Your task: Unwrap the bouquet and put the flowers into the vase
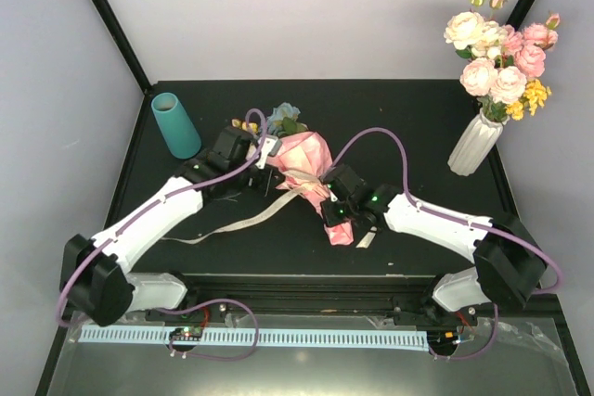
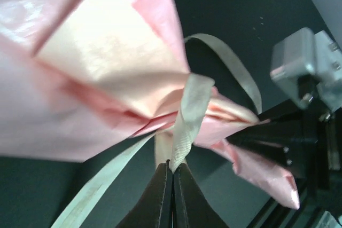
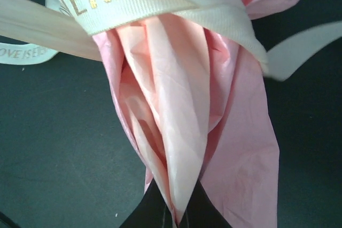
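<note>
From above, the bouquet [image 1: 302, 169] lies mid-table between the left gripper [image 1: 271, 166] near its flower end and the right gripper [image 1: 332, 212] at its tail, with the teal vase [image 1: 176, 124] well apart at far left. The left wrist view shows those jaws pressed together, pinching the beige ribbon [image 2: 187, 113] just below its tie around the crinkled pink paper [image 2: 96, 68]. In the right wrist view the jaws are closed on what seems to be the paper's pointed tail, with gold-lettered ribbon above
</note>
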Controlling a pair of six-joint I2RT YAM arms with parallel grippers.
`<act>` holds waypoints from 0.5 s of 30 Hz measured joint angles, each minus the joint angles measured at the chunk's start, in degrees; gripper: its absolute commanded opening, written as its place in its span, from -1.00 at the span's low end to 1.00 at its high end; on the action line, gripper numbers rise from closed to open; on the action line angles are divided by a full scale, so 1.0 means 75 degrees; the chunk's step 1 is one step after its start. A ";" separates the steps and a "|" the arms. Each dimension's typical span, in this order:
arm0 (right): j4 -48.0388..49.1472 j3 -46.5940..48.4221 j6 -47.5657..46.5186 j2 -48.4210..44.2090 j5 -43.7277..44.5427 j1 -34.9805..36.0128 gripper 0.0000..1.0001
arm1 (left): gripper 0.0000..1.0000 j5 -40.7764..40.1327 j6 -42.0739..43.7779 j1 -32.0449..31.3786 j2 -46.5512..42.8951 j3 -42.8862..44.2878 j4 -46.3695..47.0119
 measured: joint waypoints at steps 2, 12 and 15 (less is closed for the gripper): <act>-0.0038 0.0000 0.0061 0.0003 0.0015 -0.0117 -0.97 | -0.97 -0.0058 0.0000 0.0219 -0.0283 -0.0192 -0.0076; -0.0055 0.0026 0.0353 0.0122 0.0009 -0.0335 -0.97 | -0.97 -0.0423 0.0181 0.1390 -0.1215 -0.0731 -0.0734; -0.0064 0.0055 0.0399 0.0157 0.0006 -0.0361 -0.97 | -0.97 -0.0685 0.0318 0.1731 -0.1411 -0.0749 -0.1029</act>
